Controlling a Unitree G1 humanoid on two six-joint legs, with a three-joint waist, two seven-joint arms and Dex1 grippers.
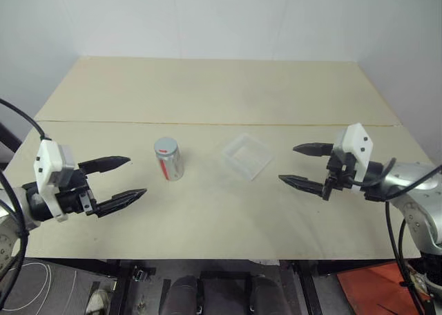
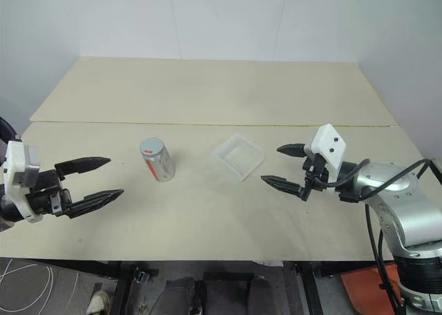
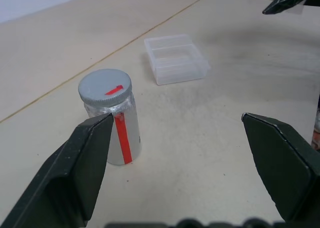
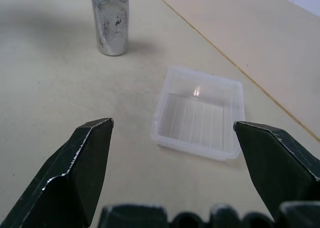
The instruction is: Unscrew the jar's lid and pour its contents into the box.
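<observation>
The jar point(image 1: 169, 161) stands upright near the middle of the table, a shiny silver cylinder with a red stripe down its side. Its grey lid point(image 1: 166, 146) with a red mark sits on top point(image 3: 105, 87). To the jar's right lies the box point(image 1: 246, 155), a shallow clear plastic tray point(image 4: 200, 114), with nothing visible in it. My left gripper point(image 1: 125, 179) hovers open to the left of the jar, pointing at it, nothing between its fingers. My right gripper point(image 1: 298, 165) hovers open to the right of the box, pointing toward it, also holding nothing.
The pale wooden table point(image 1: 221, 94) has a seam running across behind the jar and box. Its front edge lies just below both grippers. A white wall stands behind the table.
</observation>
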